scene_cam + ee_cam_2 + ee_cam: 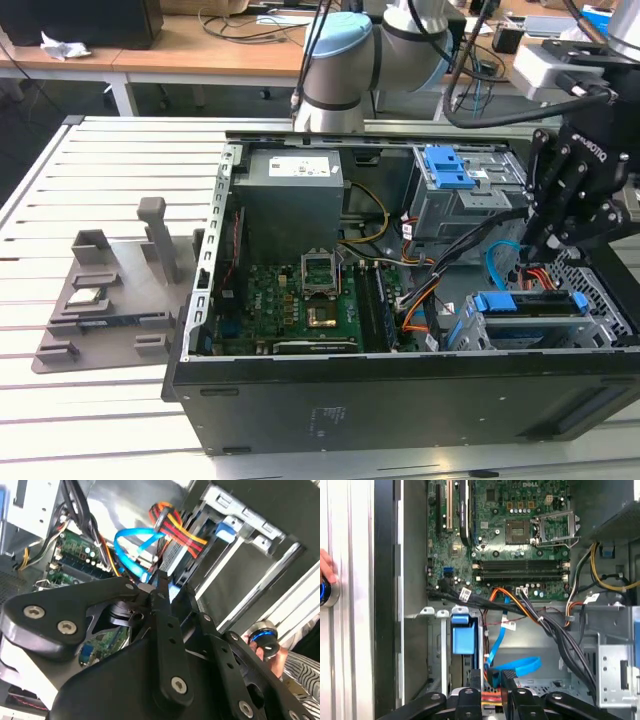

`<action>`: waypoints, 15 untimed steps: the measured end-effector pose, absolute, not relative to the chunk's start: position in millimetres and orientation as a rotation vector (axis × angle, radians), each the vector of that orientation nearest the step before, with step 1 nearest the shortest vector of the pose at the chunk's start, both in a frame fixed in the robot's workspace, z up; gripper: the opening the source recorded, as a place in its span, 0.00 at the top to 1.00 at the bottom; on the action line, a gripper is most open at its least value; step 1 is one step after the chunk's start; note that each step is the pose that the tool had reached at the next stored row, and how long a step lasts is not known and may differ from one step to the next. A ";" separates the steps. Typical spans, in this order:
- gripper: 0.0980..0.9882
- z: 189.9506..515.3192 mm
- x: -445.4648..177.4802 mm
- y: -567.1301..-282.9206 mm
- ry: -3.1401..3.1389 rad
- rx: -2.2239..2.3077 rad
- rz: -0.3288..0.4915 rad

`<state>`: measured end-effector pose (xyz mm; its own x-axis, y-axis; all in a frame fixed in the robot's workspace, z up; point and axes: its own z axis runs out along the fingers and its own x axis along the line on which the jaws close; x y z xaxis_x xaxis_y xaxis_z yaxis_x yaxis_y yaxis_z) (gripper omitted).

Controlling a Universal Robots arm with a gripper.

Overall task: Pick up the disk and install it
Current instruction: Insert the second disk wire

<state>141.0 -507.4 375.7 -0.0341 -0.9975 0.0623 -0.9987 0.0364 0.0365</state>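
While the open computer case [400,400] lies on the slatted tabletop [60,200], the gripper [540,245] hangs over its drive cage with jaws open, holding nothing. Inside that cage sits the disk [525,305], blue-framed; it looks rigid, fairly heavy and shock-sensitive, best gripped by its carrier edges.

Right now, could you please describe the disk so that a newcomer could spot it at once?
Start at the open black computer case. In its near corner on the exterior view's right, below the gripper, a grey drive cage holds the disk. Its bright blue carrier sets it apart from the ribbed blue latch farther back.
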 end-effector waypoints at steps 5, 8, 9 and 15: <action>0.77 374.6 137.9 -507.4 -2.208 2.135 0.026; 0.86 374.6 137.9 -507.4 -2.207 2.136 0.026; 0.99 374.6 137.9 -507.4 -2.207 2.136 0.026; 0.99 373.7 138.0 -520.0 -2.204 2.134 0.032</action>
<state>138.0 -520.0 373.7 -0.0313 -0.9972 0.0673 -0.9988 0.0338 0.0362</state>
